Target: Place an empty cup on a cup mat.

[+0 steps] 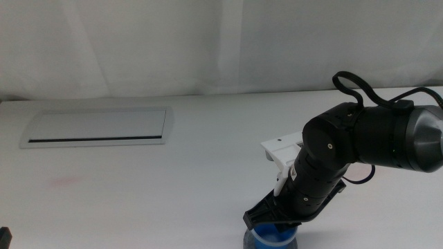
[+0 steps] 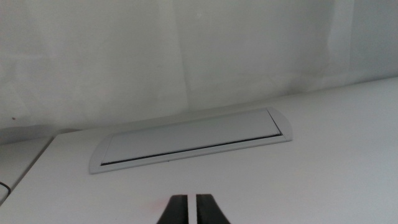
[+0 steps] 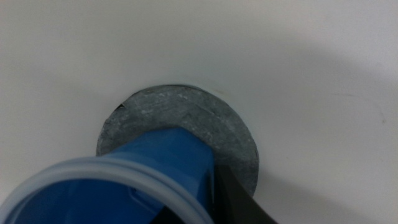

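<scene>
The blue cup (image 3: 155, 162) is upright, its base over the round grey cup mat (image 3: 186, 112); I cannot tell whether base and mat touch. My right gripper (image 1: 273, 223) is shut on the cup, reaching in from the right at the table's near edge, and one dark finger (image 3: 239, 199) lies against the cup's side. The middle view shows only the cup's (image 1: 271, 239) upper part under the gripper, with the mat partly showing. The cup's blue inside looks empty. My left gripper (image 2: 186, 210) waits at the near left, shut on nothing.
A white rectangular panel (image 1: 97, 127) with a dark slot lies flat in the table at the back left, also seen in the left wrist view (image 2: 193, 140). A white wall closes off the far edge.
</scene>
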Robot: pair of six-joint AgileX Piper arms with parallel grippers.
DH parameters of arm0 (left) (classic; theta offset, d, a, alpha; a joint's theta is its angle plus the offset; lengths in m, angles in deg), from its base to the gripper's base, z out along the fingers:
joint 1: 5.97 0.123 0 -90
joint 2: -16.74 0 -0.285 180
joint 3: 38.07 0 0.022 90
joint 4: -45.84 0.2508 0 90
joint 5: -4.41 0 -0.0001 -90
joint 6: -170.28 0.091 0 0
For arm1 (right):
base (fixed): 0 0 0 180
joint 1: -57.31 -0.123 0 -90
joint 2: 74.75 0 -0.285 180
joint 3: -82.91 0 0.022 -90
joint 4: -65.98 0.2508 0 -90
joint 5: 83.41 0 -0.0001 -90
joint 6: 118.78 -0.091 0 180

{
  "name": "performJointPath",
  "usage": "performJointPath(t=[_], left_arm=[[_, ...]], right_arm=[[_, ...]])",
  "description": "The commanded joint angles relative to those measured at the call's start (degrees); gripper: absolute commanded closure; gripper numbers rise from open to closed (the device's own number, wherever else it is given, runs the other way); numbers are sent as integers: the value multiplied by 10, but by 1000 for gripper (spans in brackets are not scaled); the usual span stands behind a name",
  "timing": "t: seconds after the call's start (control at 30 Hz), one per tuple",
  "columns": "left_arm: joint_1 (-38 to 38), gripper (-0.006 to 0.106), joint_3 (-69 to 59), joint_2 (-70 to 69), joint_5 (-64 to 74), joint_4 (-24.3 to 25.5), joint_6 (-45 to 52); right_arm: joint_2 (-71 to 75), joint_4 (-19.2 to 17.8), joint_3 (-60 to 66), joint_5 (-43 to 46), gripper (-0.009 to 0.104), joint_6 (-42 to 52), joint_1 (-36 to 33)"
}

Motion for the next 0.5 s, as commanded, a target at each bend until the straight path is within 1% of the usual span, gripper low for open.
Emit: performJointPath(t=[0.0,0.17,0.2,0.27,0.3,0.37,0.43,0.47], left_arm=[[-4,103,-10,-12,1,-5,-2],[-4,103,-10,-12,1,-5,-2],[-4,103,-10,-12,1,-5,-2],[-4,103,-10,-12,1,-5,-2],[-4,103,-10,-12,1,-5,-2],[-4,103,-10,-12,1,-5,-2],[-4,103,-10,-12,1,-5,-2],[-4,103,-10,-12,1,-5,-2]], right_arm=[[-8,-5,-1,-1,98,-1,-1],[-8,-5,-1,-2,97,-1,-1],[-8,-5,-3,-3,81,-1,-1],[-8,-6,-3,-2,63,-1,-1],[-8,-8,-3,-2,52,-1,-1],[-8,-13,-3,-1,25,-1,-1],[-8,-23,-3,1,2,-1,-1],[-8,-28,-3,1,-8,-1,-1]])
